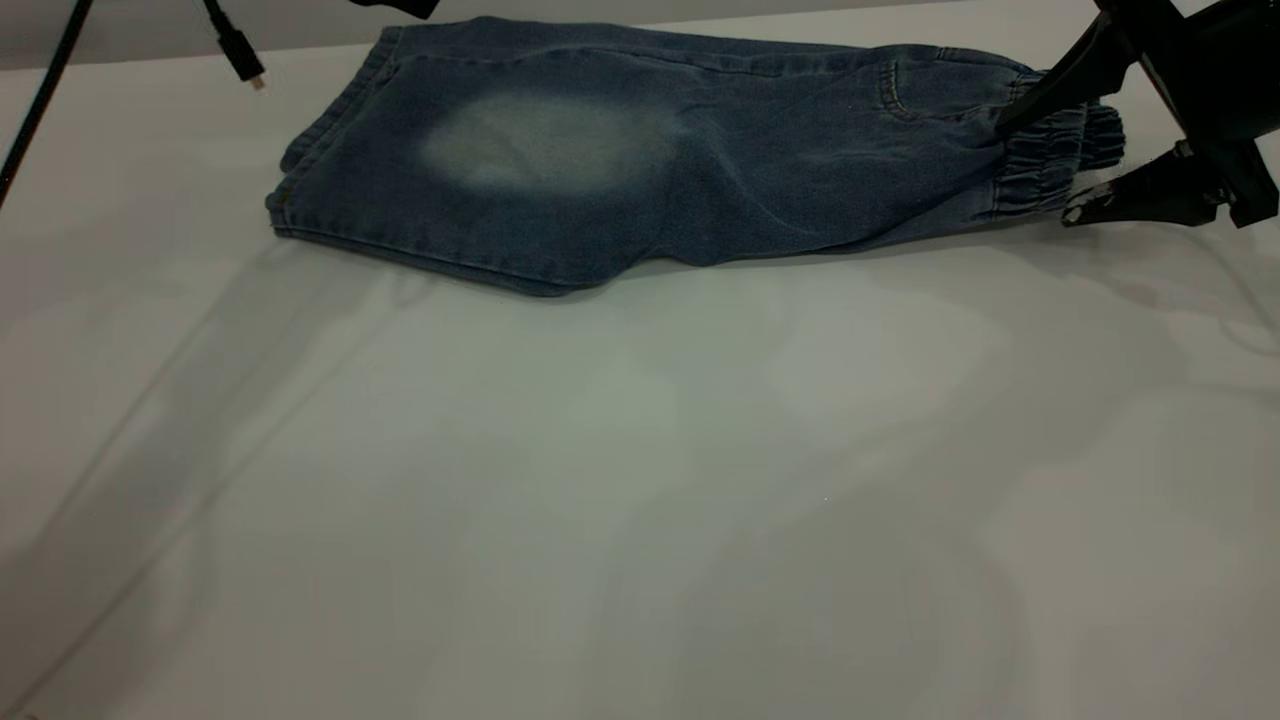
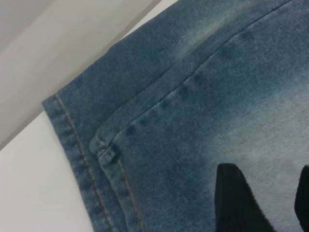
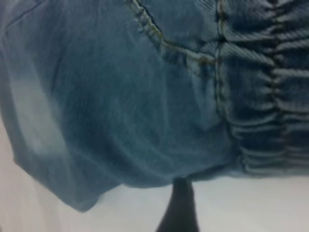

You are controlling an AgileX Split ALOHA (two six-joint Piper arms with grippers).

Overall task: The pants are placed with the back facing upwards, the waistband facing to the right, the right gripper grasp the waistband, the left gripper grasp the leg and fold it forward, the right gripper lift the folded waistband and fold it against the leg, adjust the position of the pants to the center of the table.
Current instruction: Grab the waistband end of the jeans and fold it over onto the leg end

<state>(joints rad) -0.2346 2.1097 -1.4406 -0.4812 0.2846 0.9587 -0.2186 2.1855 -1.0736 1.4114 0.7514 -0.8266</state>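
The pants (image 1: 640, 150) are blue denim shorts, folded lengthwise along the far side of the white table (image 1: 640, 480). A pale faded patch faces up. The gathered waistband (image 1: 1060, 165) points right, and the leg hems (image 1: 300, 150) point left. My right gripper (image 1: 1085, 145) is open, one finger above the waistband and the other low beside it on the table. In the right wrist view a single finger (image 3: 179, 205) shows at the denim's edge. My left gripper (image 2: 268, 169) hovers open over the leg (image 2: 183, 121) near its stacked hems, and it barely shows at the top of the exterior view.
A black cable with a small plug (image 1: 243, 58) dangles near the far left corner of the shorts. Another dark cable (image 1: 45, 90) runs down the left edge. The wide near part of the table holds nothing.
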